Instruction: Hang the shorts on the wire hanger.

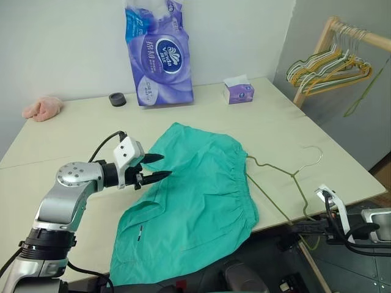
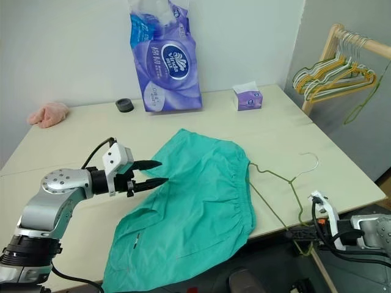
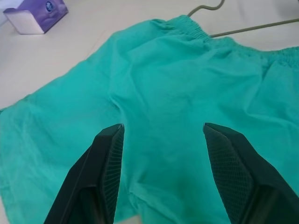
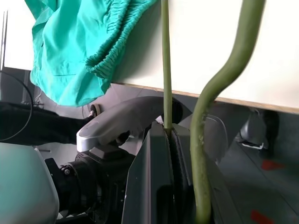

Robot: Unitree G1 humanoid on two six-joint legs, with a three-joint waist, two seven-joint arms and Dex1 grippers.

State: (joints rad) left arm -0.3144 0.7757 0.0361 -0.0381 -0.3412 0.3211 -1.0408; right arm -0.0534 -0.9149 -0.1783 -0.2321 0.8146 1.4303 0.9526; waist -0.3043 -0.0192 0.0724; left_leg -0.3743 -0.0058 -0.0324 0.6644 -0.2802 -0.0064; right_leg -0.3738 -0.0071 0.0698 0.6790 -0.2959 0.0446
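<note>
Along the far edge of my pale tabletop (image 1: 201,116) a tall purple pack of tissue rolls (image 1: 157,54) stands against the wall. A small black round cap (image 1: 117,99) sits just left of it. A pink cloth lump (image 1: 43,108) lies at the far left corner. A small purple tissue box (image 1: 238,91) sits to the right. Beyond the tabletop's right corner, a wooden rack (image 1: 342,33) carries a bunch of wire hangers (image 1: 327,67).
</note>
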